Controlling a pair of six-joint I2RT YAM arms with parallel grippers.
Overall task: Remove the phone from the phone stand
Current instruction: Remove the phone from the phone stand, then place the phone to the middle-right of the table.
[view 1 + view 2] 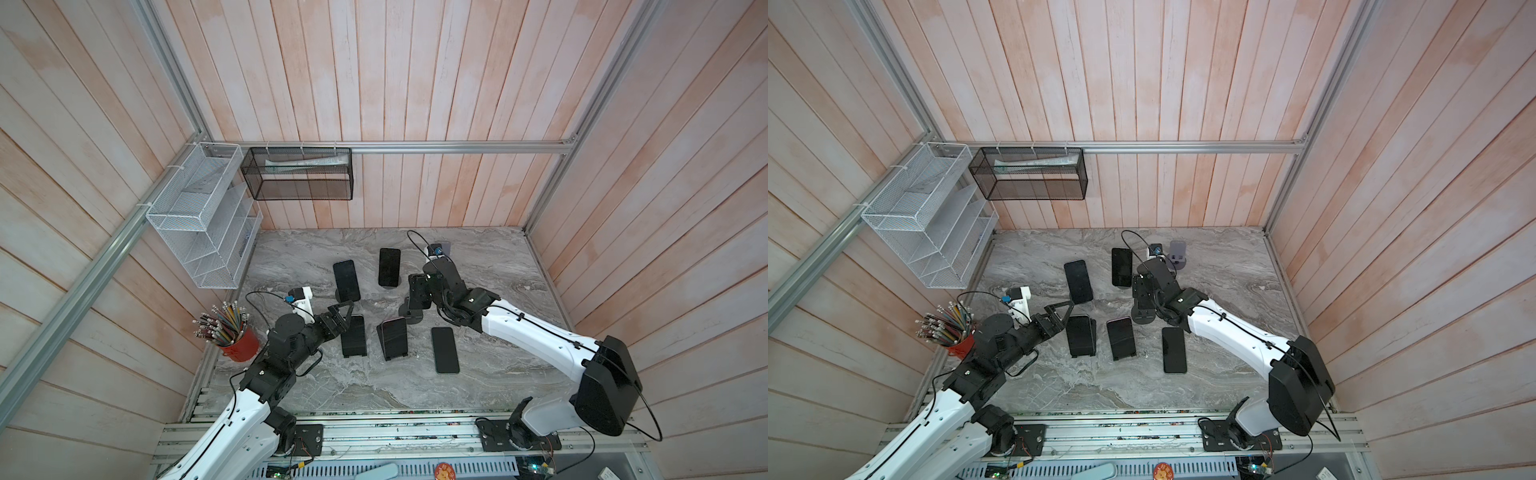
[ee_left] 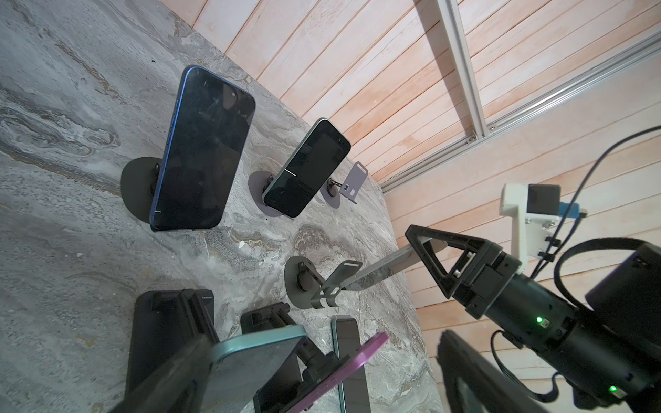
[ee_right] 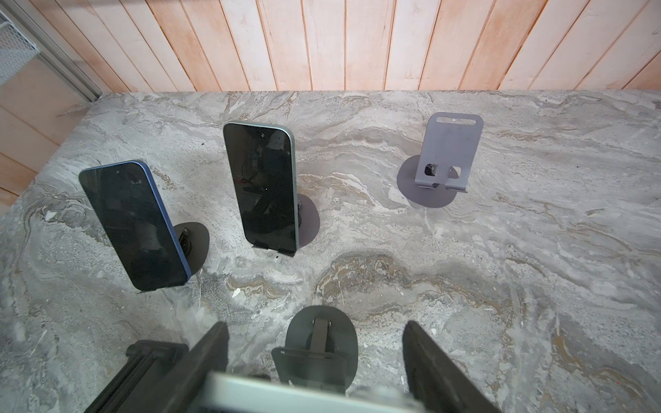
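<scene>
No writing can be read anywhere. A round red sticker point(image 1: 444, 472), just beyond the front edge of the bench, bears small marks that are too tiny to make out in both top views. A white tube point(image 1: 305, 163) lies in the black mesh basket point(image 1: 299, 193), which hangs above the back left corner of the bench. Fine print runs along the tube, also too small to read. The phones point(image 3: 263, 186) have dark screens with nothing written on them.

Glossy phone point(image 3: 263, 186), matt metal stand point(image 3: 449, 150).
</scene>
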